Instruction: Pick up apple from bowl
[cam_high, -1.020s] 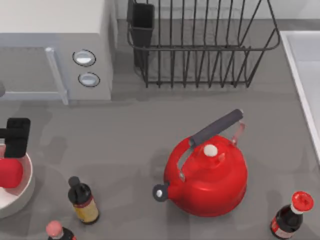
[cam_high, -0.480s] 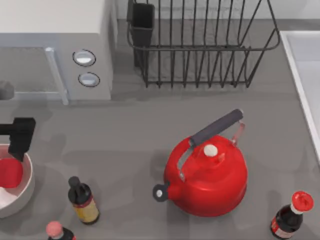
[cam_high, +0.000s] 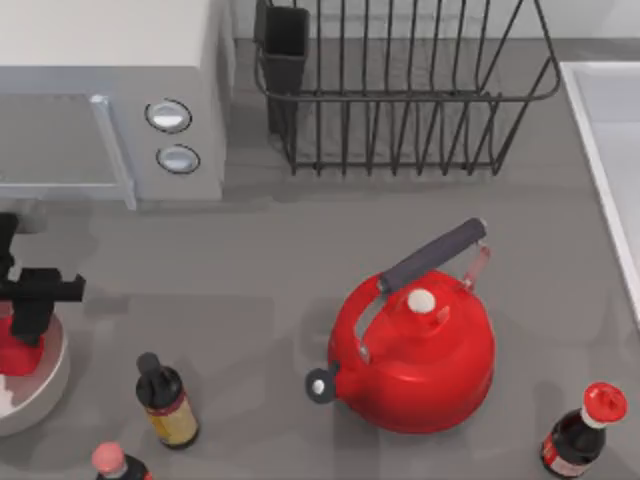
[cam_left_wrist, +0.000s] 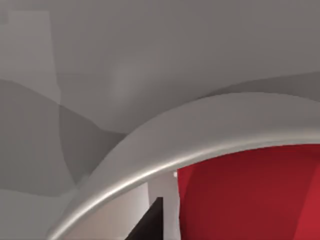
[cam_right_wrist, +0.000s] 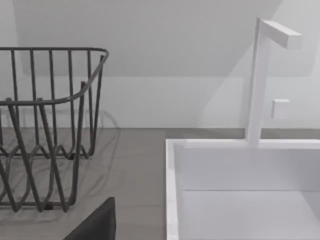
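The left hand (cam_high: 22, 315) sits over the apple (cam_high: 14, 355), covering its upper part, and the top view's left edge cuts both off. The bowl (cam_high: 45, 385) under the hand runs off the same edge. Whether the hand's fingers are closed on the apple cannot be told. In the left wrist view, the apple (cam_left_wrist: 250, 195) and bowl rim (cam_left_wrist: 200, 135) are cropped. A pink-capped bottle (cam_high: 112, 462) below the hand is cut by the bottom edge.

no legible text, label or number anywhere

Top view overhead, left wrist close on bowl (cam_left_wrist: 210, 130), right wrist facing sink (cam_right_wrist: 240, 170)
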